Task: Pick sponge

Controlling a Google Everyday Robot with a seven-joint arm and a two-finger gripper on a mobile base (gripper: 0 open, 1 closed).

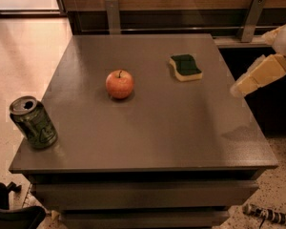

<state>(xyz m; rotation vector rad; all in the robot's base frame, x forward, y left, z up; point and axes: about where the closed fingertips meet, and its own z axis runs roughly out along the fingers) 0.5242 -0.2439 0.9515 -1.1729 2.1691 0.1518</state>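
Robot hand [239, 88] is hanging at the right side of the camera view, just off the right edge of the grey surface [171, 128] and above its level, with its pale tip pointing down and to the left. It is fully open; it is not touching anything. Its cream-coloured arm [269, 69] is rising behind it toward the upper right corner of the view. Nearest to the hand, to its left and a little farther back, the sponge [186, 67] is lying flat on the far right part of the surface, dark green side facing up over a pale yellow body, well apart from the hand. Farther left, near the middle of the surface, a red-orange apple [119, 84] is sitting upright with its stem showing, apart from the sponge. At the near left corner a dark green can [33, 122] is standing with its opened top up, leaning slightly, close to the edge. Behind the surface two metal brackets [113, 15] [251, 17] are running up a dark wooden wall. Pale floor [24, 51] is showing on the left, and a speckled patch of it is showing at the lower right, where a striped object [269, 215] is lying.
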